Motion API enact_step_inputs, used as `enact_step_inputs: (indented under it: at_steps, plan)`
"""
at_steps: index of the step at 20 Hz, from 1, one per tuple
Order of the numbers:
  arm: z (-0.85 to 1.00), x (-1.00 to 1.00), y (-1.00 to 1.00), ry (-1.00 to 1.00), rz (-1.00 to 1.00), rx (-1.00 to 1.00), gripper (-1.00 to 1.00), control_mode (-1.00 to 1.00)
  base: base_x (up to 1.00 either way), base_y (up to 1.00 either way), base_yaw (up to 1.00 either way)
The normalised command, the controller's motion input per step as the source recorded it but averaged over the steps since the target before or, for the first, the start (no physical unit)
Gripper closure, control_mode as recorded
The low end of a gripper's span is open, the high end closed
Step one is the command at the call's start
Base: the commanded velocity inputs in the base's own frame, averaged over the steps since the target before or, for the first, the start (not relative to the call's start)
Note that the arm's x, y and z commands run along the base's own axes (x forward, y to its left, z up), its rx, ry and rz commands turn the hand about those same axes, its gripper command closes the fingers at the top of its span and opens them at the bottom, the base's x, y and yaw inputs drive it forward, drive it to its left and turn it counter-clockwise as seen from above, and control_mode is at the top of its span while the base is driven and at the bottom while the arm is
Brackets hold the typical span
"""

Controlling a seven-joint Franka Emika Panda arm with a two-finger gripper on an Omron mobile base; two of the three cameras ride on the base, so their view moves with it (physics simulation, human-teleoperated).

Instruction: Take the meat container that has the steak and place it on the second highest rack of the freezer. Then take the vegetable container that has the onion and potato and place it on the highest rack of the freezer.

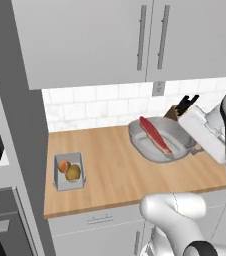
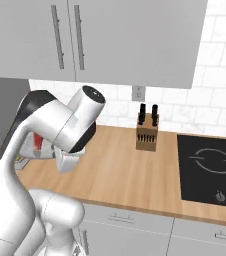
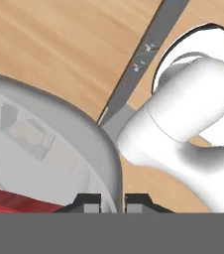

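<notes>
Above the long wooden countertop [image 1: 110, 170] hangs the tilted, shallow grey meat container [image 1: 150, 145] with its red steak [image 1: 155, 135], probably stiff but slick, so my dark two-finger gripper [image 3: 112, 202] pinches its thin rim.

No text, label, brand, number or sign can be read on anything here.

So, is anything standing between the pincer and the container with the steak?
Nothing visible does. In the hand view the pincer sits at the rim of the meat container, one fingertip on each side of the wall, beside the steak.
</notes>
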Motion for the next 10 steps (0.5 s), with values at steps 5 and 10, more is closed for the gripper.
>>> enact_step_inputs:
  at_steps: [5,10]
  plan:
    - [0.30,-0.77,-0.08,-0.09,0.00,0.01,1.00,-1.00,0.00,0.00,0.00]
    - [0.00,-0.33,0.02,-0.03,0.00,0.00,1.00,1.00,-0.56,0.07,0.04]
